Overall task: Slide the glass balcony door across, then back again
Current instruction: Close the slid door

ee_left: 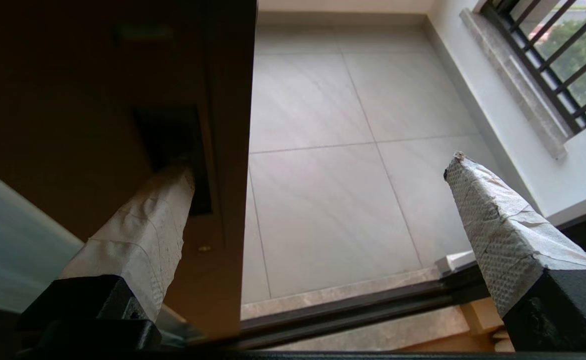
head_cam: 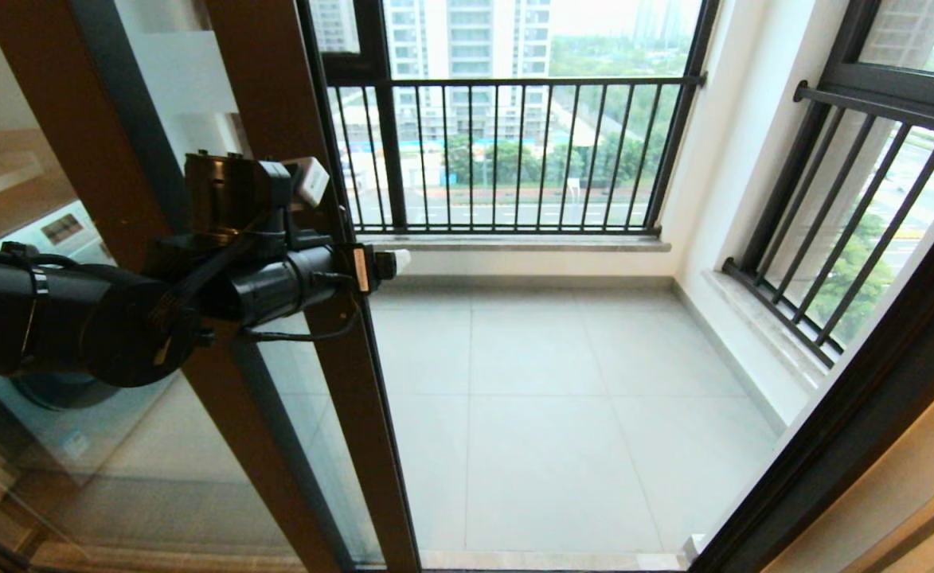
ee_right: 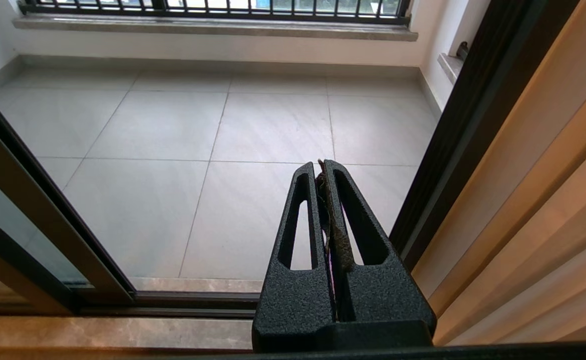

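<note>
The glass balcony door [head_cam: 275, 95] stands at the left of the doorway, a clear pane in a brown frame, and the way onto the balcony is open. My left gripper [head_cam: 355, 223] is at the door's free edge at mid height and is open. In the left wrist view this gripper [ee_left: 318, 165] has one taped finger [ee_left: 143, 230] with its tip in the door's black handle slot [ee_left: 173, 135]. The other finger [ee_left: 492, 225] hangs free past the door's edge, over the floor. My right gripper [ee_right: 322, 165] is shut on nothing, low by the right jamb.
The grey tiled balcony floor [head_cam: 546, 414] lies beyond the dark floor track [ee_left: 352, 310]. Black-barred railings [head_cam: 506, 151] close the far side and the right side [head_cam: 849, 231]. The dark right jamb [ee_right: 462, 130] borders the opening. A washing machine [head_cam: 60, 231] shows behind the glass.
</note>
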Available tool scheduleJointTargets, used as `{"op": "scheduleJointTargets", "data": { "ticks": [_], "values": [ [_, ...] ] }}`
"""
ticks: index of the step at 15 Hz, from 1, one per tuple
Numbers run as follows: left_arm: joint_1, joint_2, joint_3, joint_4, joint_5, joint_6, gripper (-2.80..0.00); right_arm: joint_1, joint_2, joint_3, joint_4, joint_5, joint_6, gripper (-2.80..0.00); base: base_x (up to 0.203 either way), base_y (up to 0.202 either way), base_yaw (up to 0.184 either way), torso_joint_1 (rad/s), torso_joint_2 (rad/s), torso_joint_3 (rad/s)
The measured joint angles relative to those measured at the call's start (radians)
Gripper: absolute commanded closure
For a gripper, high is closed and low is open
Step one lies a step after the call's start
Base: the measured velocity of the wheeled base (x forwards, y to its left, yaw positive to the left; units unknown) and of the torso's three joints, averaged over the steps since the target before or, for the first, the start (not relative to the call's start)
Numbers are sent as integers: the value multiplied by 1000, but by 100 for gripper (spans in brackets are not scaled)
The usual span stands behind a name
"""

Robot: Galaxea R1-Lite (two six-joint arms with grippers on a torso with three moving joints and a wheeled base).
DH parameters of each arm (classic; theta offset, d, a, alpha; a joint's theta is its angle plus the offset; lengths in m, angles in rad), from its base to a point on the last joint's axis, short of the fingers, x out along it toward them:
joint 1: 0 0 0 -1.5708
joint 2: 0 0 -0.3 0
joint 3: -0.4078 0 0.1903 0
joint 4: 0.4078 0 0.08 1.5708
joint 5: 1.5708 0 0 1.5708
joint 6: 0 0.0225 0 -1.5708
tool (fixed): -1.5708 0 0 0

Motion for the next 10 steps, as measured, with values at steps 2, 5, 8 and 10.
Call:
{"op": "scheduleJointTargets", "data": {
  "ticks": [2,5,8,10],
  "values": [
    [-1,8,-10,-1,0,0,-280,0,0,0,0,0,1,0,0,0,0,0,0,0],
    [-3,20,-18,1,0,0,-280,0,0,0,0,0,0,0,0,0,0,0,0,0],
    [-8,25,-20,1,0,0,-280,0,0,0,0,0,0,0,0,0,0,0,0,0],
    [-16,27,-21,1,-1,0,-280,0,0,0,0,0,1,0,0,0,0,0,0,0]
  ]
}}
